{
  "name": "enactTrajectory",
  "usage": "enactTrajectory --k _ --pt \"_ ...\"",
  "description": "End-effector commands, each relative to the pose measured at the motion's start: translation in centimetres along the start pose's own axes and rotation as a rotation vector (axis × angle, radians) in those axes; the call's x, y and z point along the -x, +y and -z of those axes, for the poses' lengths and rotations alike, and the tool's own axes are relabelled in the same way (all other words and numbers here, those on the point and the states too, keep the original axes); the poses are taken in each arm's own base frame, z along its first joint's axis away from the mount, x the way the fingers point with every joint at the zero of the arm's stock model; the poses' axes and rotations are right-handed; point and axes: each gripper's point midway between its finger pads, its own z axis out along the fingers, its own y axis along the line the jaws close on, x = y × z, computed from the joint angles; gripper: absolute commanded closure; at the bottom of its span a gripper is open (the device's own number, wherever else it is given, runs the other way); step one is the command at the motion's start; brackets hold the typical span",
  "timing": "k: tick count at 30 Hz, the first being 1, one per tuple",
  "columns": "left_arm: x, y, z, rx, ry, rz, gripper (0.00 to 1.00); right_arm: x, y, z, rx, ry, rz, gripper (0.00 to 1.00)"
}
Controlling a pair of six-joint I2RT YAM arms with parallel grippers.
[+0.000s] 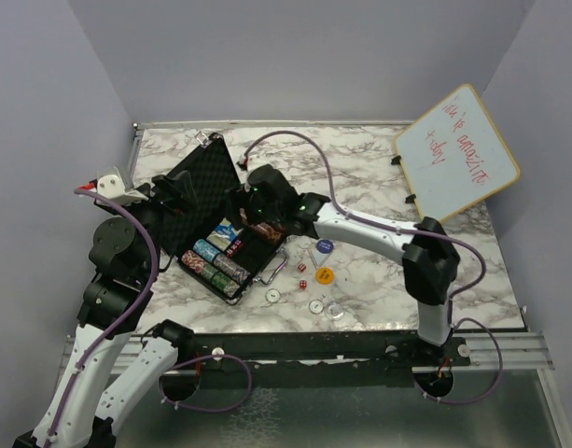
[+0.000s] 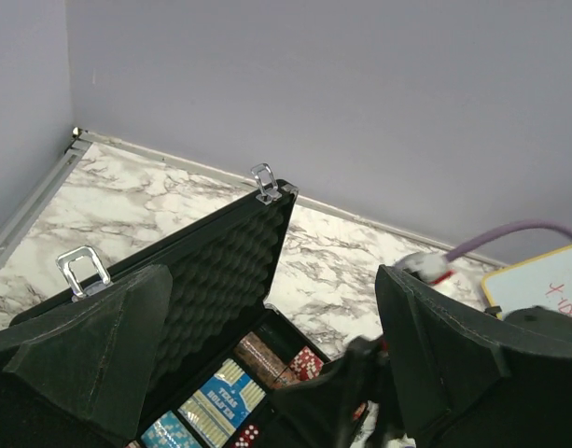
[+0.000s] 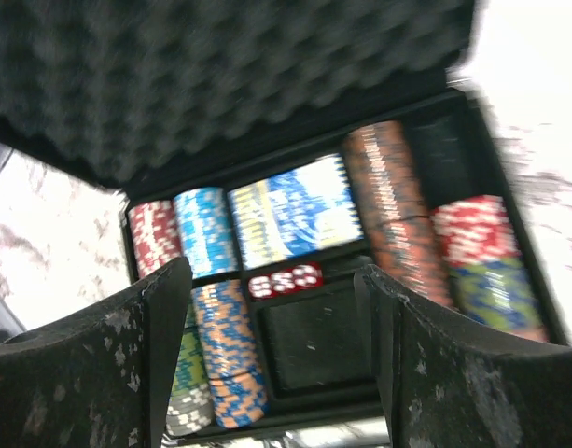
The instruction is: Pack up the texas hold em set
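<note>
Texas hold em set (image 1: 211, 261): black case (image 1: 263, 248) open on the counter (image 1: 388, 299), left of centre; chip stacks (image 3: 220, 345) and blue deck (image 3: 290, 210) inside; buttons (image 1: 324, 275) loose beside it
Writing: whiteboard (image 1: 456, 154) carries red handwriting, not legible; deck print too blurred to read
Hidden: part of the case under the right arm (image 1: 369, 229)
Left end effector (image 2: 267, 364): wide, by the raised lid (image 2: 220, 271)
Right end effector (image 3: 272, 355): wide, above the chips, holding nothing

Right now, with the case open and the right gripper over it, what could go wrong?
1. The lid stands up and the open left gripper does not clamp it; it may fall on the right gripper, which hangs open over the case.
2. Red dice and round buttons lie loose on the table beside the case; the right arm might sweep them away as it retreats.
</note>
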Motion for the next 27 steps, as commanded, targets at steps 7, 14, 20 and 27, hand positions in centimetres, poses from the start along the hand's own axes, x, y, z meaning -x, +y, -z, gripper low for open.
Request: enactTrajectory --k 7,14,20,27 --pt "-0.6 -0.9 -0.3 -0.048 0.017 0.004 0.01 1.4 -14.0 11.6 -0.504 -0.179 -0.072 0.21" --pt "-1.0 -1.2 -0.4 -0.061 0.033 0.002 0.01 -4.0 -22.5 18.1 -0.778 -0.113 -0.193 0.19" --pt "-1.5 -1.4 -0.6 -0.069 0.047 0.004 0.01 -8.3 -28.3 21.3 -0.925 -0.142 -0.364 0.17" --pt "-2.4 -1.9 -1.3 -0.085 0.079 -0.006 0.01 -11.2 -31.0 20.0 -0.93 -0.058 -0.426 0.21"
